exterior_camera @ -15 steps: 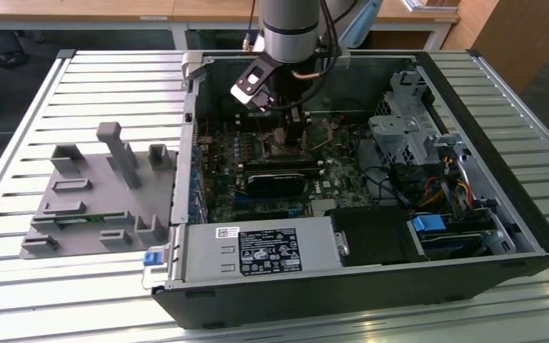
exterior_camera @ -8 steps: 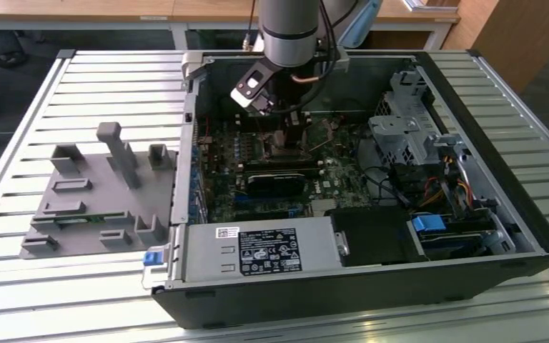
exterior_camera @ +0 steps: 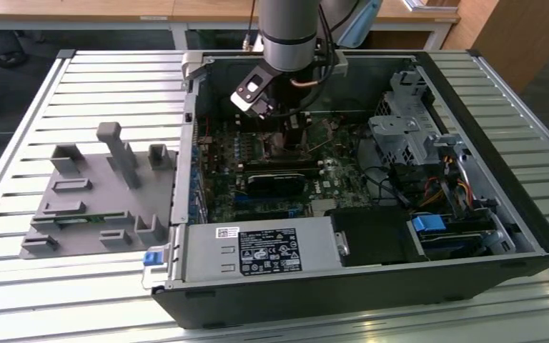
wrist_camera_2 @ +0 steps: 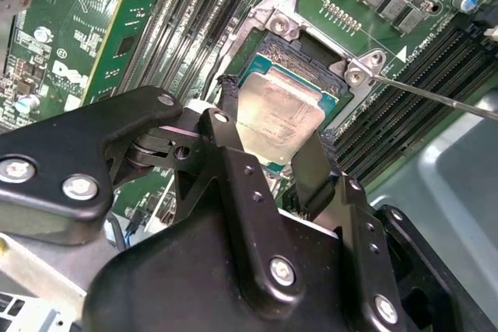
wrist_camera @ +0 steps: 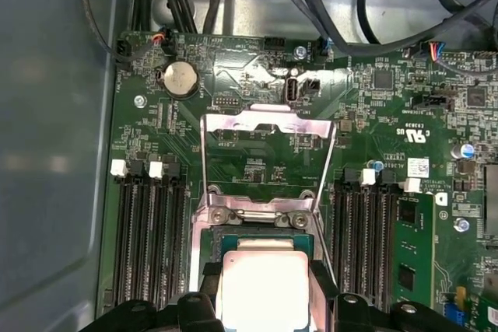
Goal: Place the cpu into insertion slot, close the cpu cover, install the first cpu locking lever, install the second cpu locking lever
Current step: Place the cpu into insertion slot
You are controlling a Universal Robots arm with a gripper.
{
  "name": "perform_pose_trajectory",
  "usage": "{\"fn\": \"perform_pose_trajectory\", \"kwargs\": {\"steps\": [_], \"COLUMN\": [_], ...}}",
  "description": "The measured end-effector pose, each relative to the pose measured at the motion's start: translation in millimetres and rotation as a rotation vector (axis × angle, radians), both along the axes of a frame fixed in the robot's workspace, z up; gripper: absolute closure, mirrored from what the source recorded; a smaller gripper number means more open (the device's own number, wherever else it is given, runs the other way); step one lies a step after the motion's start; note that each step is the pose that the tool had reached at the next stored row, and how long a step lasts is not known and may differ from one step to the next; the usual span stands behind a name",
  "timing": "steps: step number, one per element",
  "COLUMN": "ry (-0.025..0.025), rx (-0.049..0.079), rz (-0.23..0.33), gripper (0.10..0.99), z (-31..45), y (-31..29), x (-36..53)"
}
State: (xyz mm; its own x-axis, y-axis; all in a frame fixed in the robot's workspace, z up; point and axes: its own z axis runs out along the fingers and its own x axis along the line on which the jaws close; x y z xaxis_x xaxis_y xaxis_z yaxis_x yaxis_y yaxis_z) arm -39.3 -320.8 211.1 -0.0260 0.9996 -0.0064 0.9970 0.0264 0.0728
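Clamps the cpu (wrist_camera_2: 282, 106) in the gripper (wrist_camera_2: 271, 131) directly over the insertion slot (wrist_camera_2: 302, 54), with the cpu cover (wrist_camera: 264, 120) swung open beyond it.

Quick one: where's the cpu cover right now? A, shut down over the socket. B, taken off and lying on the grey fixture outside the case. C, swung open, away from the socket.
C: in the first wrist view the cpu cover is hinged back from the insertion slot, with green board showing through its cut-out, while the gripper holds the cpu at the slot.
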Motion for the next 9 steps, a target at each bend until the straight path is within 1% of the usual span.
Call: {"fn": "perform_pose_trajectory", "kwargs": {"steps": [4,9], "ry": [0.0023,0.0035], "rx": [0.0,0.0], "rz": [-0.002,-0.012], "gripper": [0.561,0.561], "z": [-4.0,-8.0], "y": [0.0,0.2], "x": [0.0,-0.1]}}
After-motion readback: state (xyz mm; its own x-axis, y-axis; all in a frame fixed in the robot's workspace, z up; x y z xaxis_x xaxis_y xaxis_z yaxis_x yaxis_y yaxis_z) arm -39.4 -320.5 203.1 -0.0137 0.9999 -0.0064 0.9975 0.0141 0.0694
